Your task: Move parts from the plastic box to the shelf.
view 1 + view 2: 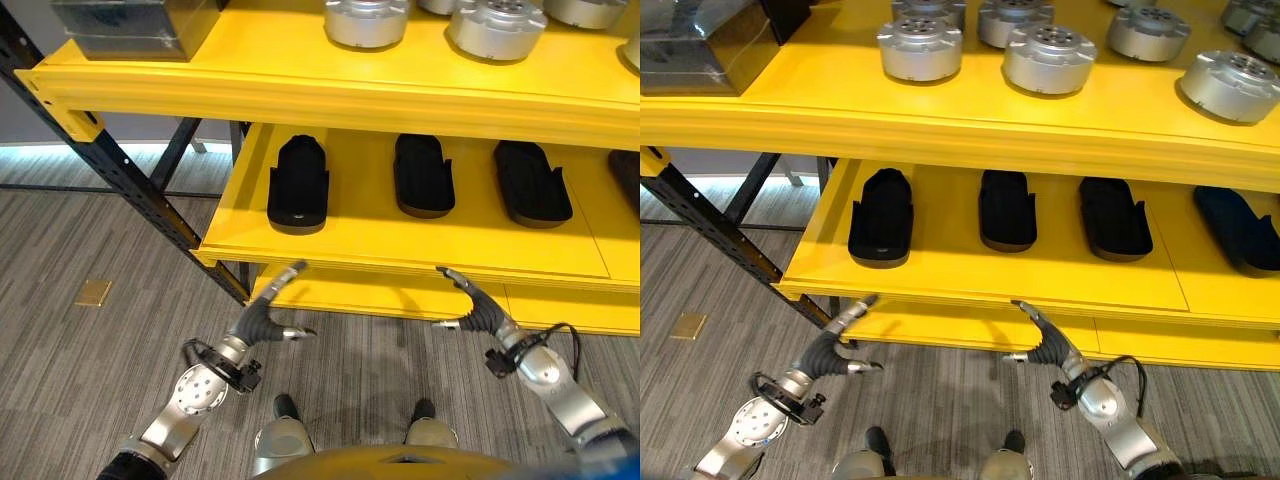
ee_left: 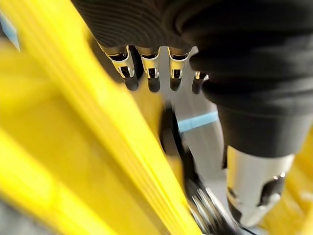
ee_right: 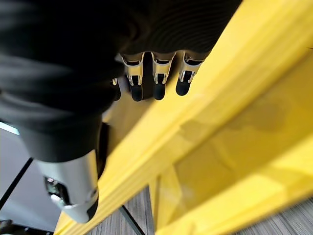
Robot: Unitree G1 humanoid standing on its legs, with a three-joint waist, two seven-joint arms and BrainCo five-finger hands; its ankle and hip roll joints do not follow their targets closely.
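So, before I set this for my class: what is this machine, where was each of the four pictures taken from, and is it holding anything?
It is a humanoid robot standing at a yellow shelf. The two wide pictures come from a stereo camera on its head, looking down. The two close ones come from cameras on its wrists, looking along the fingers. The left hand and right hand reach toward the shelf's front edge with fingers straight; neither holds anything. On the middle level lie flat black parts in a row. On the upper level stand round silver metal parts, with a box at the left end.
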